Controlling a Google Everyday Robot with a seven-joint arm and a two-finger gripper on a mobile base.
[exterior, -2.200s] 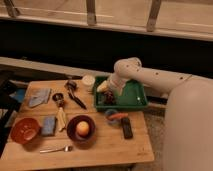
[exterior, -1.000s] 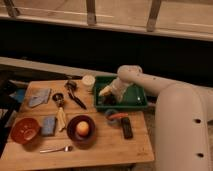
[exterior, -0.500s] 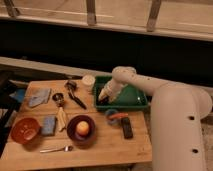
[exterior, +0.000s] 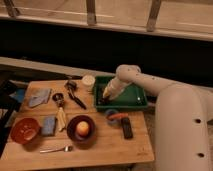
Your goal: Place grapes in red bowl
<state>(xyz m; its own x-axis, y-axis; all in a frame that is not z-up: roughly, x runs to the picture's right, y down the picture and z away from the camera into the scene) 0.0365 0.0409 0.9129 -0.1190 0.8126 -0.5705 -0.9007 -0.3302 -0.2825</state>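
The grapes (exterior: 101, 101) show as a dark lump at the left end of the green tray (exterior: 131, 98), partly hidden by my gripper. My gripper (exterior: 105, 94) reaches down into that end of the tray, right over the grapes. I cannot tell whether it touches them. The red bowl (exterior: 25, 130) sits at the front left of the wooden table, far from the gripper, with nothing in it that I can make out.
A dark purple bowl (exterior: 81, 131) holds a round orange fruit (exterior: 83, 128). A small blue cup (exterior: 112, 116) and a black bar (exterior: 127, 128) lie in front of the tray. A blue sponge (exterior: 48, 125), fork (exterior: 55, 149), utensils (exterior: 73, 94), blue cloth (exterior: 39, 97) and white cup (exterior: 88, 81) fill the left half.
My arm has lowered, bringing the gripper almost straight down at the green tray's left end over the dark lump.
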